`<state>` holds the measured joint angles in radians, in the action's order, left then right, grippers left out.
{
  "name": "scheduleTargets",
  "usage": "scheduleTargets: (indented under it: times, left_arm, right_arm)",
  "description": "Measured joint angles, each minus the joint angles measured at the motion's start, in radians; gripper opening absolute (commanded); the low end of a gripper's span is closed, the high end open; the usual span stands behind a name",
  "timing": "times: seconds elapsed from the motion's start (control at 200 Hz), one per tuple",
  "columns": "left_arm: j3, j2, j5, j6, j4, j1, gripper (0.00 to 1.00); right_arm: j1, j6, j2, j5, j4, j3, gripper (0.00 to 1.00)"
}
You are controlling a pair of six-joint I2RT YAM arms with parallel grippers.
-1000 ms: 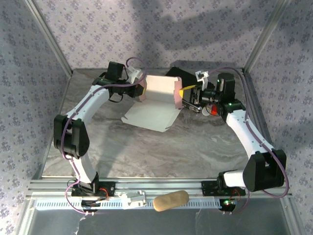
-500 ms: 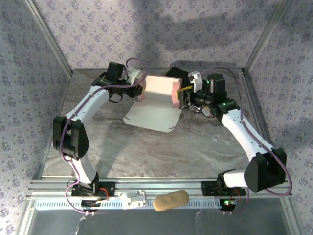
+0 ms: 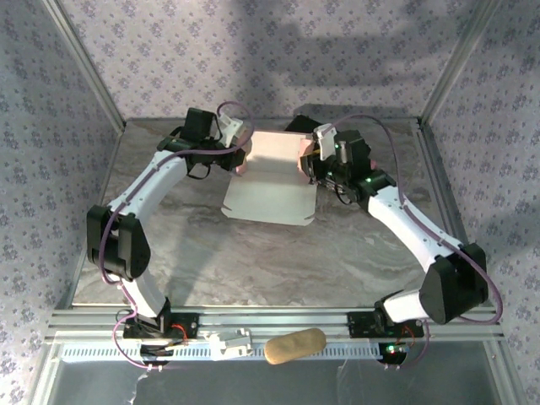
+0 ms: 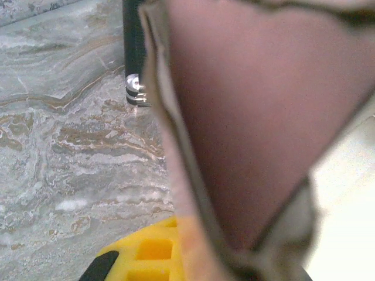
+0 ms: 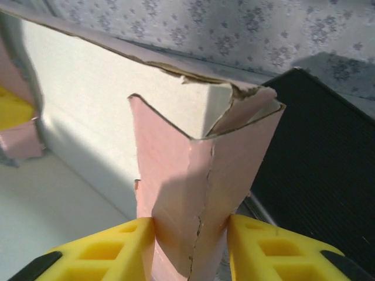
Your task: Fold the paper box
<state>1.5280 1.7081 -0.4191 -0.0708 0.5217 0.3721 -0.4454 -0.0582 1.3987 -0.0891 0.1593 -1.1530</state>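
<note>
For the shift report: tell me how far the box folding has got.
Done: the paper box has its back wall upright. In hand: left hand pinches an end flap; right hand is closing on the other. Left: the front panel lies flat on the table, unfolded.

Left arm [image 3: 157, 179] and right arm [image 3: 409, 224] reach inward, left jaw pinched closed, right jaw still partly open.

Soft overhead light; broad shadows cross the wallpaper [image 3: 278, 51]. Left wrist view blurs the close paper box [image 4: 246, 117].

A robot lab cell: marble-look table [image 3: 270, 261], aluminium frame [image 3: 278, 319], floral-papered walls [image 3: 354, 59].
</note>
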Motion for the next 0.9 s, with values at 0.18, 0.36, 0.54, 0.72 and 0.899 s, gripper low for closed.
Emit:
scheduleTargets:
  times: [0.18,0.36,0.54,0.72,0.899]
  left_arm:
    - [0.0,0.0,0.055,0.001,0.011,0.017,0.0]
    - [0.0,0.0,0.129,0.029,0.013,0.046,0.0]
    - [-0.009,-0.001,0.25,0.084,0.007,0.094,0.0]
    - [-0.084,-0.001,0.367,0.161,-0.026,0.157,0.0]
    - [-0.114,0.049,0.486,0.251,-0.058,0.212,0.0]
  right_arm:
    - [-0.031,-0.008,0.032,0.145,0.0,-0.002,0.07]
    - [-0.08,-0.038,0.047,0.293,-0.003,-0.002,0.0]
    - [-0.122,-0.077,0.088,0.417,-0.003,-0.002,0.0]
    - [-0.13,-0.134,0.16,0.485,0.008,-0.002,0.0]
    - [-0.134,-0.202,0.248,0.537,0.059,-0.027,0.0]
